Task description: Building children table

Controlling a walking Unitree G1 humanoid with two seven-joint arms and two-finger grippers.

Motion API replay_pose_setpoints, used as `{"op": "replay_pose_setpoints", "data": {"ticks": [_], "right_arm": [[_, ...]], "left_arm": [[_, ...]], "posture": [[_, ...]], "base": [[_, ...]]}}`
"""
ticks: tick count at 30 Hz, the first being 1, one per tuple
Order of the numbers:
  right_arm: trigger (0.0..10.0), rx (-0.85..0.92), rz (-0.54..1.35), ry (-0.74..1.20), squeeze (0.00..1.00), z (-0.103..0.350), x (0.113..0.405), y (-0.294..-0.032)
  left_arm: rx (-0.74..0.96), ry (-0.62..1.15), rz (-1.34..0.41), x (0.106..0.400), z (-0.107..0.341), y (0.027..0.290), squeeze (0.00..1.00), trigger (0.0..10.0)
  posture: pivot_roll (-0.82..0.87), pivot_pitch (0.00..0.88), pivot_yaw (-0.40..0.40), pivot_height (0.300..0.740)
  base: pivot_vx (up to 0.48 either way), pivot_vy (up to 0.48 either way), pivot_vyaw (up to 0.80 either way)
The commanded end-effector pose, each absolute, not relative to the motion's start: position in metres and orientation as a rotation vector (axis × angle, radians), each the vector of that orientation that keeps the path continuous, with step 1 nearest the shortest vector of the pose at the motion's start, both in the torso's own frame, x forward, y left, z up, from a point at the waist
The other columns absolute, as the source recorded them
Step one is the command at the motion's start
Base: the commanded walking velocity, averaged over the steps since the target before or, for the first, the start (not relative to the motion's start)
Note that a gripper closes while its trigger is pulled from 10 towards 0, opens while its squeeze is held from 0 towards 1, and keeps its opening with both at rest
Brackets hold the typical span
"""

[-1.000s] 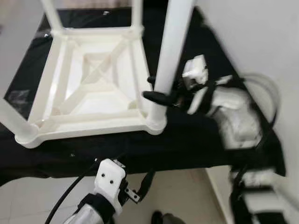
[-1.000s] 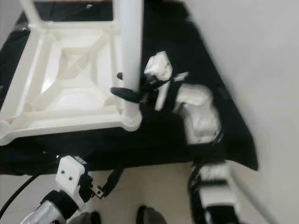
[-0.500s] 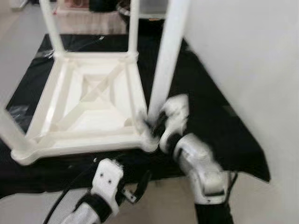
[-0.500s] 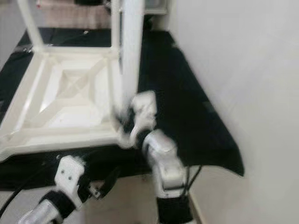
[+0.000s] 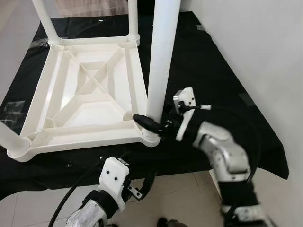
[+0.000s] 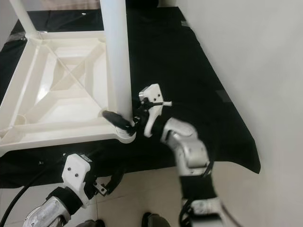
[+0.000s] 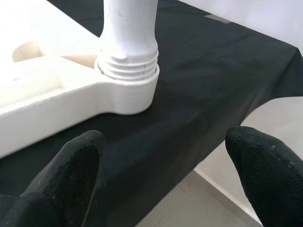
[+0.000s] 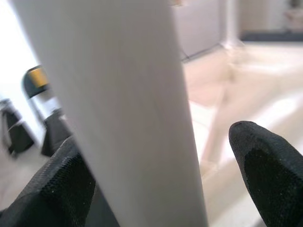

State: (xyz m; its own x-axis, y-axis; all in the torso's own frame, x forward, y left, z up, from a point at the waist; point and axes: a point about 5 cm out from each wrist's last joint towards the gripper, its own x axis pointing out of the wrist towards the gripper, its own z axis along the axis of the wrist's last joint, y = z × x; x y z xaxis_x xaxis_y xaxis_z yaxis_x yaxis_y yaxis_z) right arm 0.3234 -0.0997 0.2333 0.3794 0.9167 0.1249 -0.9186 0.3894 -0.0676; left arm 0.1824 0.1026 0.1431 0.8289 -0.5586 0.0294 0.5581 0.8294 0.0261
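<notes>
The white plastic children's table [image 5: 90, 90] lies upside down on a black cloth, its legs pointing up. My right gripper [image 5: 154, 124] is open and straddles the near right leg [image 5: 161, 56] just above its socket, one black finger [image 5: 142, 122] in front of the leg. In the right wrist view the leg [image 8: 128, 109] stands between the two fingertips, with a gap on one side. My left gripper [image 5: 142, 187] is held open at the cloth's front edge, just above table height, with nothing in it. It faces the same leg's threaded socket [image 7: 128, 90].
Three more white legs stand up at the far left [image 5: 45, 21], far right [image 5: 133, 19] and near left [image 5: 9, 137] corners. The black cloth [image 5: 213, 71] ends close to a white wall [image 5: 265, 47] on the right. Tiled floor [image 5: 180, 198] lies below the front edge.
The camera has shifted. My right arm swung from the right side round to the front, and its gripper now sits lower on the leg. The left gripper has hardly moved.
</notes>
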Motion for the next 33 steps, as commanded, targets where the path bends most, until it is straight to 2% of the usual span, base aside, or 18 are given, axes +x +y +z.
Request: {"op": "replay_pose_setpoints", "data": {"ticks": [1,7,8,9,10,11,17,22,24,25,26,28,29,30,31,32,33], "right_arm": [[10.0,0.02,1.292,-0.179,0.0,0.24,0.325,-0.095],[10.0,-0.059,1.444,-0.241,0.0,0.273,0.337,-0.099],[9.2,-0.067,1.477,-0.252,0.0,0.279,0.338,-0.099],[9.2,-0.067,1.477,-0.252,0.0,0.279,0.338,-0.099],[1.0,-0.067,1.527,-0.259,0.0,0.284,0.338,-0.1],[0.0,-0.082,1.587,-0.256,0.0,0.287,0.337,-0.101],[0.0,-0.126,1.706,-0.232,0.0,0.291,0.339,-0.104],[0.0,-0.167,1.686,-0.211,0.0,0.285,0.343,-0.103],[0.0,-0.231,1.549,-0.158,0.0,0.267,0.346,-0.101],[0.0,-0.231,1.549,-0.158,0.0,0.267,0.346,-0.101],[0.0,-0.253,1.448,-0.126,0.0,0.257,0.348,-0.099],[0.0,-0.246,1.062,0.015,0.0,0.222,0.346,-0.089],[0.0,-0.246,1.062,0.015,0.0,0.222,0.346,-0.089],[0.0,-0.25,0.86,0.073,0.0,0.208,0.347,-0.089],[0.0,-0.246,0.74,0.134,0.0,0.189,0.331,-0.087],[0.0,-0.246,0.74,0.134,0.0,0.189,0.331,-0.087],[0.0,-0.192,0.641,0.184,0.0,0.175,0.314,-0.082]], "left_arm": [[0.018,-0.033,-0.6,0.177,0.144,0.1,0.0,10.0],[0.017,-0.026,-0.6,0.17,0.145,0.099,0.0,10.0],[0.016,-0.025,-0.6,0.169,0.145,0.099,0.0,10.0],[0.016,-0.025,-0.6,0.169,0.145,0.099,0.0,10.0],[0.016,-0.024,-0.599,0.168,0.145,0.099,0.0,10.0],[0.016,-0.022,-0.599,0.167,0.146,0.099,0.0,10.0],[0.016,-0.018,-0.599,0.164,0.146,0.1,0.0,10.0],[0.016,-0.015,-0.599,0.164,0.146,0.1,0.0,10.0],[0.015,-0.015,-0.599,0.165,0.146,0.099,0.0,10.0],[0.015,-0.015,-0.599,0.165,0.146,0.099,0.0,10.0],[0.014,-0.016,-0.598,0.165,0.146,0.099,0.0,10.0],[0.013,-0.018,-0.595,0.165,0.146,0.1,0.0,10.0],[0.013,-0.018,-0.595,0.165,0.146,0.1,0.0,10.0],[0.013,-0.018,-0.594,0.166,0.146,0.101,0.0,10.0],[0.015,-0.019,-0.593,0.167,0.146,0.102,0.0,10.0],[0.015,-0.019,-0.593,0.167,0.146,0.102,0.0,10.0],[0.016,-0.02,-0.596,0.168,0.146,0.102,0.0,10.0]], "posture": [[0.14,0.245,-0.076,0.74],[0.15,0.264,-0.078,0.74],[0.15,0.266,-0.078,0.74],[0.15,0.266,-0.078,0.74],[0.15,0.272,-0.076,0.74],[0.16,0.275,-0.077,0.74],[0.16,0.279,-0.074,0.74],[0.15,0.276,-0.076,0.74],[0.13,0.274,-0.09,0.74],[0.13,0.274,-0.09,0.74],[0.13,0.274,-0.09,0.74],[0.11,0.27,-0.086,0.74],[0.11,0.27,-0.086,0.74],[0.11,0.271,-0.083,0.74],[0.09,0.271,-0.075,0.74],[0.09,0.271,-0.075,0.74],[0.09,0.272,-0.07,0.74]], "base": [[0.0,0.0,0.0],[0.0,0.0,0.0],[0.0,0.0,0.0],[0.0,0.0,0.0],[0.0,0.0,0.0],[0.0,0.0,0.0],[0.0,0.0,0.0],[0.0,0.0,0.0],[0.0,0.0,0.0],[0.0,0.0,0.0],[0.0,0.0,0.0],[0.0,0.0,0.0],[0.0,0.0,0.0],[0.0,0.0,0.0],[0.0,0.0,0.0],[0.0,0.0,0.0],[0.0,0.0,0.0]]}}
